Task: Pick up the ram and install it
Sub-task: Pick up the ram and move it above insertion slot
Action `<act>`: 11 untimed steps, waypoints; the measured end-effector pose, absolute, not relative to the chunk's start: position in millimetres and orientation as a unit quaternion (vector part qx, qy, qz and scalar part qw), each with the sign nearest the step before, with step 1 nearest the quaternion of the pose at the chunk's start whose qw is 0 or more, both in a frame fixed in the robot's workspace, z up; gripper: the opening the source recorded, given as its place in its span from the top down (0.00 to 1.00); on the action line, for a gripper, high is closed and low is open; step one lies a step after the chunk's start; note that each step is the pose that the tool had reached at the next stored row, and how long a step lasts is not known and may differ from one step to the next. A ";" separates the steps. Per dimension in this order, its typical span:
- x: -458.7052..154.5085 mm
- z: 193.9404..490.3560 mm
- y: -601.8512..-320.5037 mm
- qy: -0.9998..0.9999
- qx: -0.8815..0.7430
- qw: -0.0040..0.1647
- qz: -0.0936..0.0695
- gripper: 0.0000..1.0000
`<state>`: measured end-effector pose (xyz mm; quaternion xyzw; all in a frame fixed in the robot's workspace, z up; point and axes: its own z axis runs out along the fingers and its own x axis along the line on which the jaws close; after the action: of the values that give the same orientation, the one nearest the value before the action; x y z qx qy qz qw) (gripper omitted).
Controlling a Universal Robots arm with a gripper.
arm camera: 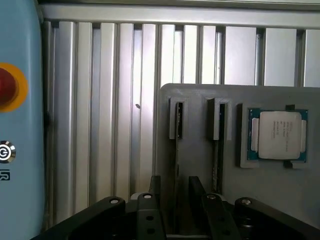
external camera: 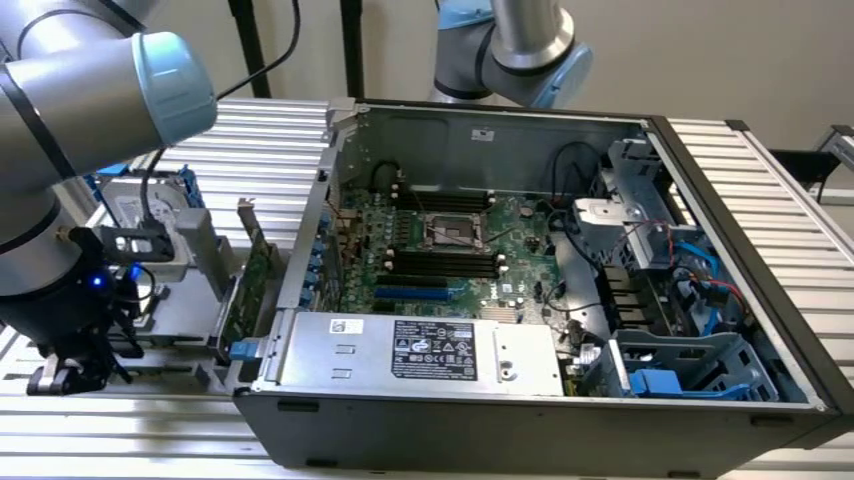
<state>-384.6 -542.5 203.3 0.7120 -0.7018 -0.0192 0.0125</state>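
Alignment is my concern. The pincer (arm camera: 176, 189) stands open and holds nothing, with its fingers (arm camera: 156, 186) astride the ram (arm camera: 177, 160). The ram sits on edge in a slot of the grey holder (arm camera: 200, 95) on the slatted counter (arm camera: 100, 100), beside a second stick (arm camera: 218, 160) and a processor (arm camera: 278, 135). I'd centre on the stick, keep the fingers parallel to it and close gently, so it lifts straight without binding.
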 end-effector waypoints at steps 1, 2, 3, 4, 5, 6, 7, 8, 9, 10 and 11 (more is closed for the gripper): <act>-384.2 202.4 -542.5 -0.702 0.712 0.013 -0.019 0.64; -383.5 201.8 -542.5 -0.702 0.712 0.013 -0.019 0.64; -382.8 200.9 -542.5 -0.702 0.712 0.013 -0.019 0.64; -382.6 199.9 -542.4 -0.702 0.712 0.012 -0.019 0.64; -382.5 198.8 -542.4 -0.702 0.712 0.012 -0.019 0.64; -382.5 197.6 -542.4 -0.702 0.712 0.012 -0.019 0.64; -382.3 196.7 -542.5 -0.702 0.712 0.012 -0.019 0.64; -382.1 196.0 -542.4 -0.702 0.712 0.012 -0.019 0.64; -382.0 195.2 -542.3 -0.702 0.712 0.012 -0.019 0.64; -381.9 194.3 -542.2 -0.702 0.712 0.012 -0.019 0.64; -381.9 193.3 -542.2 -0.702 0.712 0.012 -0.020 0.64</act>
<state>-381.9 -542.2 193.3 0.7120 -0.7018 -0.0196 0.0124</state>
